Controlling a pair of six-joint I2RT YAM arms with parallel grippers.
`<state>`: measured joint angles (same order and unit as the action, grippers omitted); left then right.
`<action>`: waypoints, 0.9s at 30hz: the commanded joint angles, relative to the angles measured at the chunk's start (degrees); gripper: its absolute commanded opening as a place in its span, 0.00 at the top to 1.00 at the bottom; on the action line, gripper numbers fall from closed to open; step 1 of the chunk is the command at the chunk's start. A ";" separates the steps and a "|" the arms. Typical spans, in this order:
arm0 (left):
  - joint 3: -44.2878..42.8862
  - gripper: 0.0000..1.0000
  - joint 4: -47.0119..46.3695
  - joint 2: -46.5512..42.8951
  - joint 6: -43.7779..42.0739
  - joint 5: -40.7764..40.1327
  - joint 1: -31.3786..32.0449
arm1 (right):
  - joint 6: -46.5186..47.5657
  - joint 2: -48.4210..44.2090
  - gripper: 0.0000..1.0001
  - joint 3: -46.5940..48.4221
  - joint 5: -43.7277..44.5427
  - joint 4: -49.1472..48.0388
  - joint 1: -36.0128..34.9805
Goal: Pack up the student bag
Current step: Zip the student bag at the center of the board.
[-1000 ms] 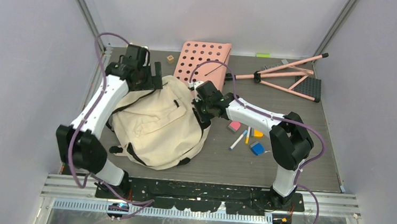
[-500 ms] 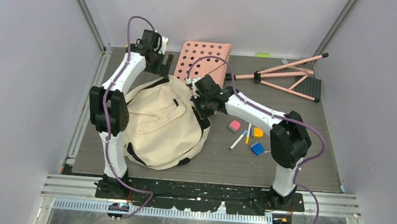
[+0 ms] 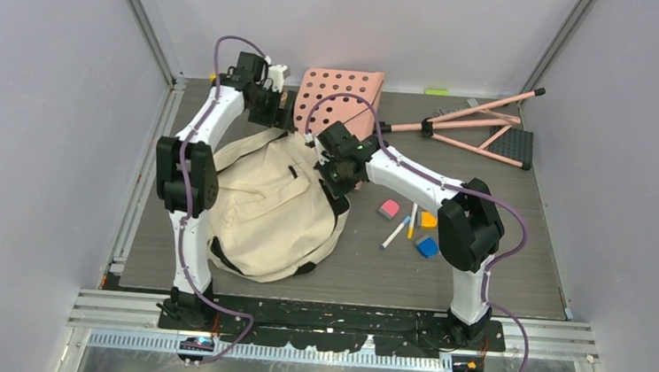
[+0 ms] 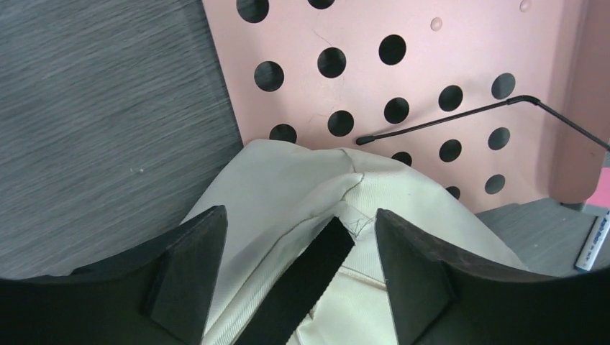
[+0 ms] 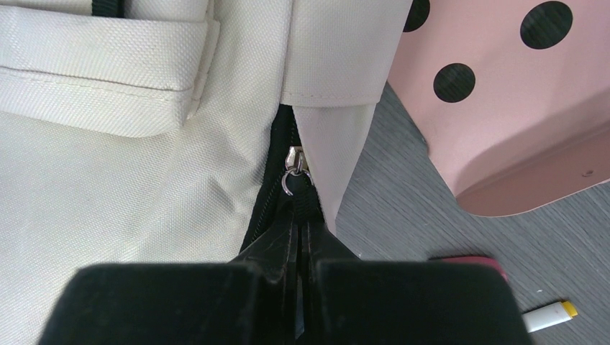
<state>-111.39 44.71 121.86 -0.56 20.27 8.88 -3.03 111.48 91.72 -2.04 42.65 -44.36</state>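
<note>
- The cream fabric backpack [image 3: 271,208] lies flat on the left half of the grey wood-grain table [image 3: 502,208], its top end pointing to 12 o'clock and overlapping the near edge of the pink perforated board [image 3: 342,94].
- My right gripper [image 5: 301,237] is clamped tight on the black zipper pull tab [image 5: 301,208] at the bag's 2 o'clock corner. The small metal ring sits just past my fingertips, and the zipper looks barely parted there.
- I judge the step in hand to be unzipping. I should draw the tab along the line of the teeth, low and parallel to the fabric, not lift it. Lifting would drag the whole bag.
- My left gripper [image 4: 298,223] hangs with its jaws spread wide at the bag's 12 o'clock end, astride the black webbing strap [image 4: 309,280]. I cannot tell whether the pads touch cloth.
- To brace well, I should close the left on that strap and hold it toward 12 o'clock, taking care not to pinch the board's edge beneath.
- The pink eraser [image 3: 388,209], the markers [image 3: 395,231] and the blue block [image 3: 427,246] wait at the bag's 3 o'clock. My right elbow should sweep clear of them.
</note>
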 commanded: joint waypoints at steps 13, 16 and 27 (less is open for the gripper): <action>7.13 1.00 -4.45 -2.84 4.44 -9.60 -0.76 | 1.86 -1.73 1.00 4.33 6.75 3.86 1.64; 9.68 1.00 -5.66 -5.61 7.37 -14.16 -2.17 | 2.01 -2.74 0.99 3.79 7.89 4.53 1.65; 16.34 1.00 -5.41 -12.58 18.30 -17.62 -13.21 | 1.78 -5.06 1.00 2.15 11.23 4.37 1.67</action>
<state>-97.23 39.97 114.52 13.80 8.75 1.02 -1.63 111.07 93.71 5.72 45.10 -42.98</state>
